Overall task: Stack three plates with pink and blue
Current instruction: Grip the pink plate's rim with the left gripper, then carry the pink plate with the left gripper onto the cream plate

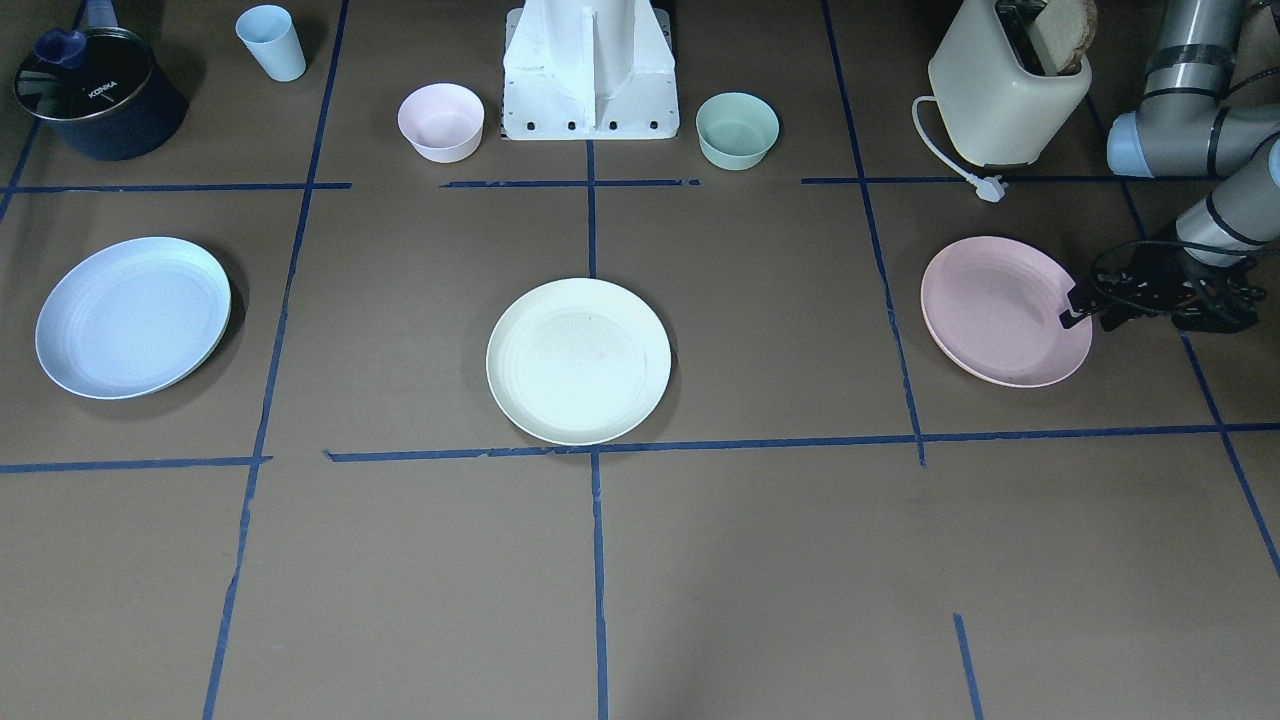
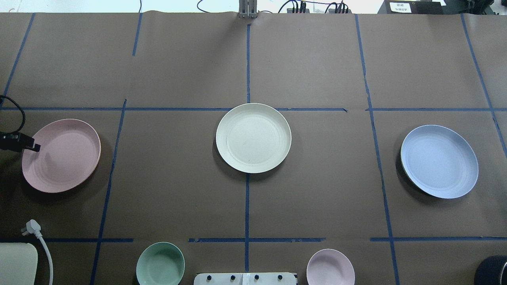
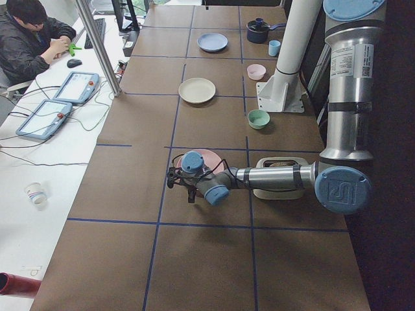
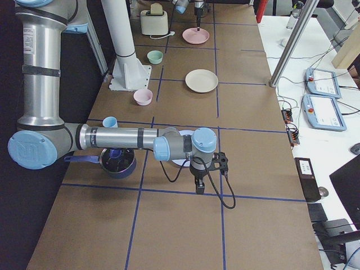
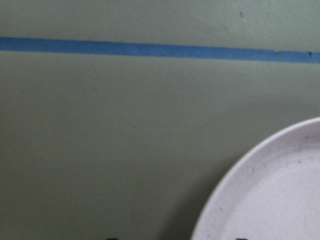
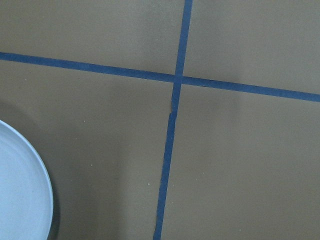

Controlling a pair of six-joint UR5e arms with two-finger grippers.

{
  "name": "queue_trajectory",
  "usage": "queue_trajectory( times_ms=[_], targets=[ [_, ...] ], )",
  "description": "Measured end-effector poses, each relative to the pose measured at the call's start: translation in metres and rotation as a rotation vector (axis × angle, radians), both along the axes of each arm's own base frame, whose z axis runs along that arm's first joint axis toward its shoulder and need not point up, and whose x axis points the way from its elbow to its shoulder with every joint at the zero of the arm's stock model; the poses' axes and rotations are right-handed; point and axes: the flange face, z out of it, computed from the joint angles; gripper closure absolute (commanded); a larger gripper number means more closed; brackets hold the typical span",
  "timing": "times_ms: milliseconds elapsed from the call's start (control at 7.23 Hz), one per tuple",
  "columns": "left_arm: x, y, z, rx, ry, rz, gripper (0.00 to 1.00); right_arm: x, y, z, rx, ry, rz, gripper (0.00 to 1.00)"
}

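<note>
The finger gap is wide on the left end effector [image 1: 1072,315], set at the pink plate [image 1: 990,305] rim for edge grasping, and the right end effector [image 4: 198,187]

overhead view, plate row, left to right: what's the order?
pink plate → cream plate → blue plate
</note>
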Motion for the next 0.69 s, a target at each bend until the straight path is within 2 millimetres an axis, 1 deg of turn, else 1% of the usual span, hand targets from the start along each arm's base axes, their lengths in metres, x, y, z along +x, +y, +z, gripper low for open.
queue_trajectory(
  times_ms=[277, 415, 553, 691],
  targets=[
    [0.000, 0.006, -0.001, -0.018, 0.026, 0.020, 1.00, 0.000, 0.000, 0.001, 0.000, 0.000, 0.000, 0.00],
    [0.002, 0.006, -0.009, -0.027, 0.043, 0.019, 1.00, 0.000, 0.000, 0.001, 0.001, 0.000, 0.000, 0.00],
    [0.006, 0.003, -0.031, -0.058, 0.084, 0.008, 1.00, 0.000, 0.000, 0.001, 0.002, 0.000, -0.001, 0.00],
    [0.016, -0.007, -0.071, -0.110, 0.144, -0.025, 1.00, 0.000, 0.000, 0.001, 0.002, 0.000, -0.001, 0.00]
  ],
)
